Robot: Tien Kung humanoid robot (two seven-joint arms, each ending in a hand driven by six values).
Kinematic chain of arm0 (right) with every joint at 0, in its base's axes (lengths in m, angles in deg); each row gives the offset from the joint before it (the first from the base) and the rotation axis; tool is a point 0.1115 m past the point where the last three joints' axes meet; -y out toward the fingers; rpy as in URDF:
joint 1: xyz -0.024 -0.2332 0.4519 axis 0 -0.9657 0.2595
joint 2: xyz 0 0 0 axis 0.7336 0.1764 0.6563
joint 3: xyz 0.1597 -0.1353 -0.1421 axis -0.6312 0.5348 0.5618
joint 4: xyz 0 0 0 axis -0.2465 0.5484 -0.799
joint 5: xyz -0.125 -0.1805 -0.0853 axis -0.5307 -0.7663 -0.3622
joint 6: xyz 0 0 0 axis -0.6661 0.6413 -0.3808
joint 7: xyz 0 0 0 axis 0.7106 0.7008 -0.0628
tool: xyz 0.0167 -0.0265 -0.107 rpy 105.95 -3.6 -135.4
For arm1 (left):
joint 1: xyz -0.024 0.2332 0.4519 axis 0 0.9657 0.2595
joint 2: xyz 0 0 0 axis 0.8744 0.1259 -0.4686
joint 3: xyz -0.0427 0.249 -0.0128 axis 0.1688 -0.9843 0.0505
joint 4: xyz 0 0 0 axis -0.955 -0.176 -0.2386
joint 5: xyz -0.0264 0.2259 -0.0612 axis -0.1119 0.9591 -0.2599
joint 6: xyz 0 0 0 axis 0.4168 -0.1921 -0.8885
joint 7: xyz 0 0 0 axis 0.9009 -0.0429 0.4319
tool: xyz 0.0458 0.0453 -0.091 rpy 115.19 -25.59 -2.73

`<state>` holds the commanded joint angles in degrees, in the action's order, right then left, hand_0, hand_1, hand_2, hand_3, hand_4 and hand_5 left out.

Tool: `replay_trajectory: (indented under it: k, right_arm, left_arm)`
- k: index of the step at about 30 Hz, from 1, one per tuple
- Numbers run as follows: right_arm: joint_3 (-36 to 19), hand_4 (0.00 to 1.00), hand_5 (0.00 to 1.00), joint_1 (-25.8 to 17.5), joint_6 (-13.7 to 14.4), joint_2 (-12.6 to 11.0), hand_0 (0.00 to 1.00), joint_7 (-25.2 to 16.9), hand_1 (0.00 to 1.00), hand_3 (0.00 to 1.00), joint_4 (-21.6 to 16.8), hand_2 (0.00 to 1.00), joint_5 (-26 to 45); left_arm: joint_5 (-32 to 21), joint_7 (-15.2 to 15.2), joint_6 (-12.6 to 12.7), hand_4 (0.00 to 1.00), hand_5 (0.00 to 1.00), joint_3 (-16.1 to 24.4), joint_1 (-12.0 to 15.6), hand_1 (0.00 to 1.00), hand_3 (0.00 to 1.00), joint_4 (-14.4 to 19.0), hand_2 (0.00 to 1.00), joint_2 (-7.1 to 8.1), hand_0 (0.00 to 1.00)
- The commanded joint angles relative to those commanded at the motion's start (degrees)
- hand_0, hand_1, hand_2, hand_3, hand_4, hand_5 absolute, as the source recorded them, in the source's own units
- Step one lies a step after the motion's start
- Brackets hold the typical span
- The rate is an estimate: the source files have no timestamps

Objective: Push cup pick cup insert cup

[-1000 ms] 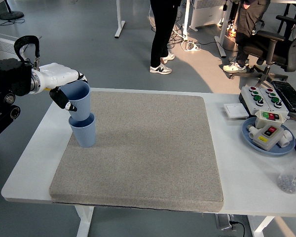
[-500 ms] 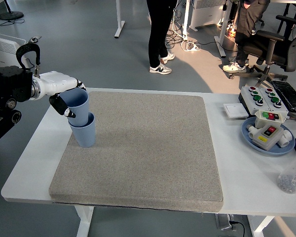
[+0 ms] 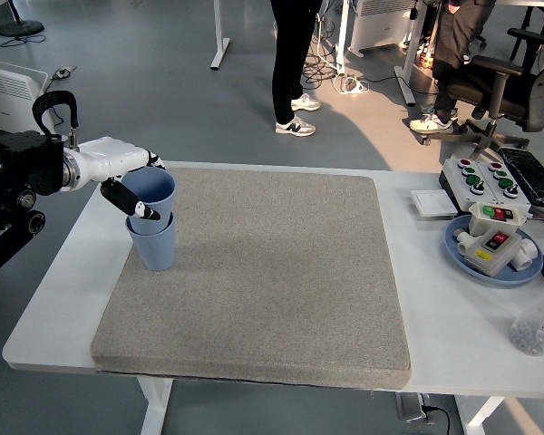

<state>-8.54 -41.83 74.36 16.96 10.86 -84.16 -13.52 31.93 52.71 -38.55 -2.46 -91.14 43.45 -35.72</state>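
Note:
Two blue cups stand at the left edge of the grey mat (image 3: 254, 281). The lower cup (image 3: 154, 246) stands upright on the mat. The upper cup (image 3: 150, 192) sits nested in its mouth, tilted a little to the right. My left hand (image 3: 131, 186) reaches in from the left with its white and black fingers still around the upper cup's left side. The right arm does not show.
At the right of the white table (image 3: 63, 290) are a blue plate (image 3: 471, 265) with a button box, a control box with green and red buttons (image 3: 490, 178) and a clear bottle (image 3: 537, 322). People stand on the floor beyond the table.
My left hand has lowered the upper cup deeper into the lower cup. The hand has dropped and the cup now leans slightly right.

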Motion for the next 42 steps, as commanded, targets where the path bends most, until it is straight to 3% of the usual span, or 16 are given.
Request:
replay_trajectory:
  k: [2,3,8,9,19,20,21,26,27,28,32,33,36,38,39,42]
  right_arm:
    - [-0.1,0.211,0.798,0.0,0.0,0.0,0.528,0.1,0.547,0.641,0.0,0.594,-0.3]
    - [-0.1,0.211,0.798,-0.1,0.0,0.0,0.528,0.1,0.547,0.642,0.0,0.594,-0.3]
    - [0.0,0.211,0.798,-0.2,0.0,0.0,0.528,0.1,0.547,0.642,0.0,0.594,-0.3]
    - [0.0,0.211,0.799,-0.2,0.0,0.0,0.528,0.1,0.547,0.641,0.0,0.594,-0.3]
    - [0.0,0.211,0.8,0.1,-0.1,-0.1,0.528,-0.2,0.547,0.642,0.0,0.594,-0.3]
    - [0.1,0.211,0.8,0.2,-0.1,-0.1,0.528,-0.2,0.547,0.642,0.0,0.594,-0.2]
    - [0.2,0.21,0.8,0.2,-0.1,-0.1,0.528,-0.1,0.547,0.642,0.0,0.593,-0.2]
    - [0.0,0.21,0.8,0.3,-0.1,0.0,0.528,-0.1,0.547,0.642,0.0,0.593,-0.3]
    - [0.0,0.21,0.801,0.3,-0.1,0.0,0.528,-0.1,0.547,0.642,0.0,0.593,-0.4]
    - [-0.1,0.21,0.801,0.3,-0.1,0.0,0.528,-0.1,0.547,0.642,0.0,0.593,-0.4]
    - [-0.7,0.21,0.801,0.3,-0.1,0.0,0.528,-0.1,0.547,0.642,0.0,0.593,-1.0]
    - [-0.8,0.211,0.801,0.3,-0.1,0.0,0.528,-0.1,0.547,0.642,0.0,0.593,-1.2]
    - [-1.4,0.211,0.801,0.4,0.0,0.1,0.528,-0.2,0.547,0.642,0.0,0.593,-1.6]
    - [-2.1,0.211,0.801,0.5,0.1,0.2,0.528,-0.2,0.547,0.642,0.0,0.593,-2.1]
    - [-2.6,0.21,0.801,0.5,0.2,0.2,0.528,-0.3,0.547,0.641,0.0,0.594,-2.4]
    - [-3.6,0.21,0.801,0.6,0.2,0.2,0.528,-0.4,0.547,0.641,0.0,0.594,-3.3]
  left_arm:
    - [0.0,-0.1,0.7,0.998,0.577,-0.1,0.1,0.837,0.998,-0.5,0.966,-0.13,0.729]
    - [-0.1,-0.1,1.0,0.998,0.591,-0.1,0.2,0.912,0.998,-0.7,0.998,-0.16,0.843]
    - [-0.6,0.0,1.5,0.998,0.591,-0.1,0.5,0.912,0.998,-1.4,0.998,-0.26,0.843]
    - [-0.6,0.1,1.6,0.998,0.608,-0.1,0.5,0.965,0.998,-1.5,0.998,-0.27,0.915]
    - [-2.0,0.5,3.1,0.998,0.62,0.8,0.8,0.986,0.998,-1.5,0.998,-0.03,0.946]
    - [-3.6,1.1,4.3,0.998,0.62,1.1,0.9,0.986,0.998,-1.5,0.998,0.04,0.946]
    - [-4.6,1.6,4.9,0.994,0.88,1.3,1.0,0.97,0.998,-1.4,0.998,0.07,0.947]
    - [-12.0,3.1,8.5,0.994,0.88,3.4,2.2,0.97,0.998,-0.6,0.998,0.31,0.947]
    - [-12.6,3.0,9.5,0.857,0.979,4.2,2.7,0.906,0.935,-0.2,0.973,0.3,0.893]
    - [-13.2,2.9,10.7,0.857,0.979,5.0,3.2,0.906,0.935,0.2,0.973,0.29,0.893]
    - [-15.7,4.5,13.8,0.857,0.979,11.0,7.4,0.906,0.935,3.5,0.973,-0.58,0.893]
    - [-15.8,4.8,13.9,0.704,0.911,13.0,9.1,0.739,0.698,4.7,0.716,-0.91,0.735]
    - [-15.7,5.6,15.3,0.704,0.911,18.9,13.7,0.739,0.698,7.8,0.716,-2.32,0.735]
    - [-16.8,5.8,17.8,0.704,0.911,23.7,18.3,0.739,0.698,11.1,0.716,-3.54,0.735]
    - [-18.2,5.9,19.3,0.648,0.877,26.2,20.6,0.681,0.629,12.6,0.651,-4.33,0.682]
    - [-21.8,5.6,24.0,0.648,0.877,33.3,27.4,0.681,0.629,17.1,0.651,-6.43,0.682]
